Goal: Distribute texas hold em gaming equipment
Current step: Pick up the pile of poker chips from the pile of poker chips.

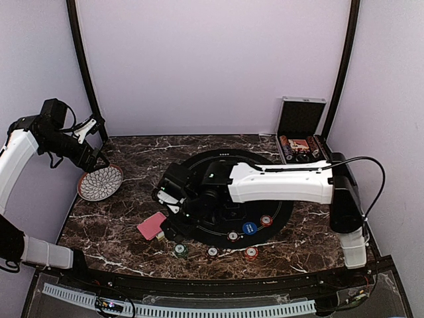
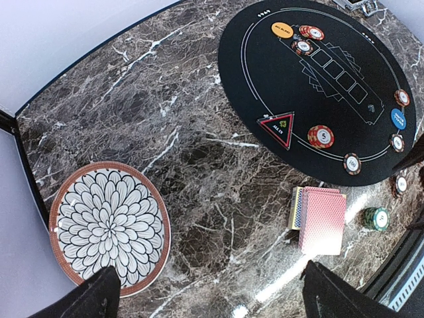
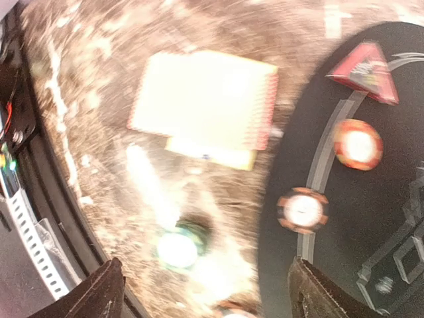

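Note:
A stack of red-backed playing cards point(image 1: 152, 225) point(image 2: 322, 218) point(image 3: 205, 106) lies on the marble just left of the round black mat point(image 1: 275, 199) point(image 2: 291, 86). A green chip stack point(image 1: 180, 250) point(image 2: 375, 218) point(image 3: 177, 246) sits on the marble near the front edge. Several chips point(image 2: 321, 136) point(image 3: 303, 209) rest along the mat's rim, among them a blue one point(image 1: 249, 228). My right gripper point(image 1: 173, 225) point(image 3: 209, 298) hovers open above the green chips, holding nothing; its view is blurred. High over the table's left side, my left gripper point(image 1: 99, 149) point(image 2: 218, 298) is open and empty.
A patterned white plate point(image 1: 99, 182) point(image 2: 109, 227) with a red rim sits at the left edge. A silver hinged case point(image 1: 301, 126) stands open at the back right with chips in its tray. A red triangular marker point(image 2: 278, 127) point(image 3: 363, 69) lies on the mat.

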`<act>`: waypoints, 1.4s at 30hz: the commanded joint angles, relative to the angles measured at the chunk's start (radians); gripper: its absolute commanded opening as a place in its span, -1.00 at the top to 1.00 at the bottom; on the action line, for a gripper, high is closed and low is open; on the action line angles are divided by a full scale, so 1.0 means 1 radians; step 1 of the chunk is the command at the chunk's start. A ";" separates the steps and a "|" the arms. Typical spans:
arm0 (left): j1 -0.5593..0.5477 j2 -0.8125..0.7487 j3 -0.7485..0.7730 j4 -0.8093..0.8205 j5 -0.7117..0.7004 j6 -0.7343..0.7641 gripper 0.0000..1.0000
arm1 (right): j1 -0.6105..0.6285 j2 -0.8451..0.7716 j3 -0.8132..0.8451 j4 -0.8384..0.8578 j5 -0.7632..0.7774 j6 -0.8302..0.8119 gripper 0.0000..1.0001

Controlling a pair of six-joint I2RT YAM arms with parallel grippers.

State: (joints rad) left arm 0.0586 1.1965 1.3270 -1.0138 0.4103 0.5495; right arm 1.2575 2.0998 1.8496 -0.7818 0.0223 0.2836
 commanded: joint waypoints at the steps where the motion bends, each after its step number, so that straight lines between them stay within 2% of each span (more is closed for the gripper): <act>1: -0.002 -0.024 0.012 -0.023 0.015 0.005 -0.97 | 0.027 0.110 0.091 -0.071 -0.066 -0.047 -0.75; 8: -0.003 -0.024 0.017 -0.025 0.016 0.009 -0.98 | 0.028 0.187 0.142 -0.080 -0.064 -0.078 -0.74; 25: -0.002 -0.020 0.037 -0.037 0.011 0.015 -0.98 | 0.038 0.233 0.131 -0.067 -0.056 -0.108 -0.45; 42: -0.003 -0.022 0.030 -0.035 0.009 0.018 -0.97 | 0.052 0.244 0.135 -0.062 -0.051 -0.110 -0.40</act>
State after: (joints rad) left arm 0.0586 1.1961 1.3403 -1.0237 0.4099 0.5510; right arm 1.2976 2.3398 1.9671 -0.8570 -0.0307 0.1802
